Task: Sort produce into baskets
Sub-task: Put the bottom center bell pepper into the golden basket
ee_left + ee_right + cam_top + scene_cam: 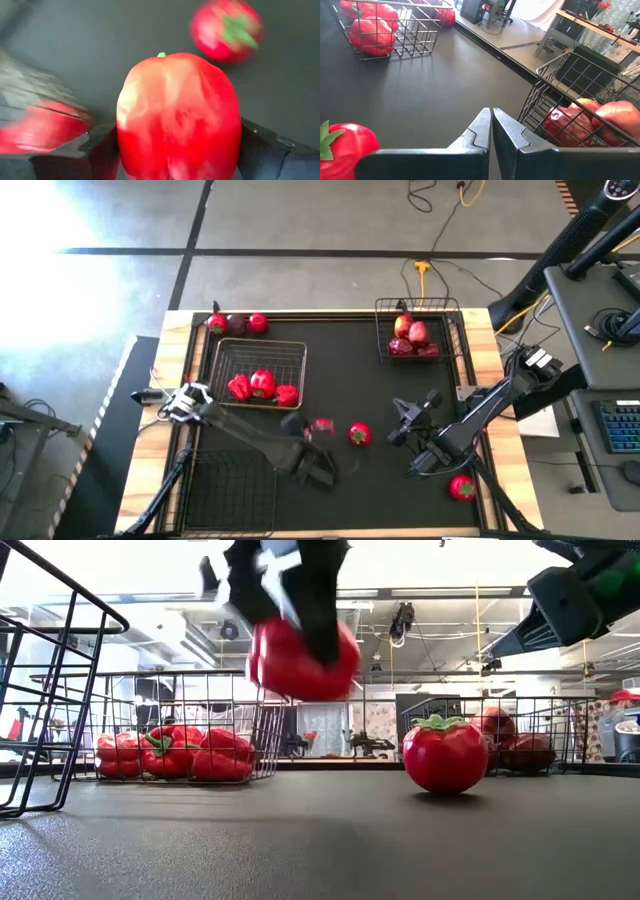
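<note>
My left tool [295, 635] grips a red pepper [177, 117] above the worktop's middle, the pepper basket [262, 360] lying toward the far-left corner; right tool [492, 131] closed, empty.

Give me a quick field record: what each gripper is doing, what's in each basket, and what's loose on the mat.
left gripper: shut on lumpy red bell pepper, lifted above the black mat
right gripper: shut, empty, waiting right of centre
centre-left wire basket: three red peppers
back-right wire basket: dark red apples
front-left wire basket: nothing visible inside
loose: green-topped tomato mid-mat; another at front right; three items at back-left edge
</note>
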`<control>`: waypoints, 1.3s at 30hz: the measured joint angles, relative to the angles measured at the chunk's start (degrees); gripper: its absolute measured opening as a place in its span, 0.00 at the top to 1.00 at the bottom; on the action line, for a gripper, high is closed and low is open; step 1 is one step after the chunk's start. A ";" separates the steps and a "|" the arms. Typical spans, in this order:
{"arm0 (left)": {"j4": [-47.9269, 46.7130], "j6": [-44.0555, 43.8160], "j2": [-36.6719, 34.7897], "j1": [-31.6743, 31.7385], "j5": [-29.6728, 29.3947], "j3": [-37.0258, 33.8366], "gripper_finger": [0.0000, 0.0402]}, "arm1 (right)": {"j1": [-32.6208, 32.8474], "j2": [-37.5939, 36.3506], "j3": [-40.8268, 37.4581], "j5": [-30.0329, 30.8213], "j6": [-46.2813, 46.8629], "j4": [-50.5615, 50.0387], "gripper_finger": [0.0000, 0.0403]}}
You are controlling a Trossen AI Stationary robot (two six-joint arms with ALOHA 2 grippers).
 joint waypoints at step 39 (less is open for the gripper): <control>-4.94 0.92 -28.36 27.95 4.69 -33.61 0.24 | 0.76 0.03 -2.10 -11.18 3.31 2.62 0.98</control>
